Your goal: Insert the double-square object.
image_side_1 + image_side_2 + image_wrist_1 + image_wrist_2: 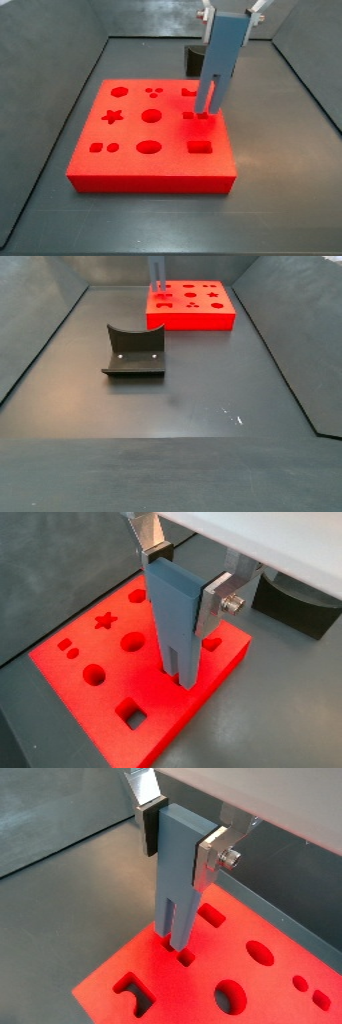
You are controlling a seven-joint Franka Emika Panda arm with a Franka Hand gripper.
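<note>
The double-square object (175, 617), a long matte grey-blue bar, is held upright between the jaws of the gripper (187, 570), which are closed on its upper end above the red block (80, 672). In a wrist view the bar's stepped lower tip (177, 936) is seen at a cutout, a detail lost in a side view where the bar is shown small at the block's far edge. Star, round and square cutouts are cut into the block's smooth top (150, 130).
</note>
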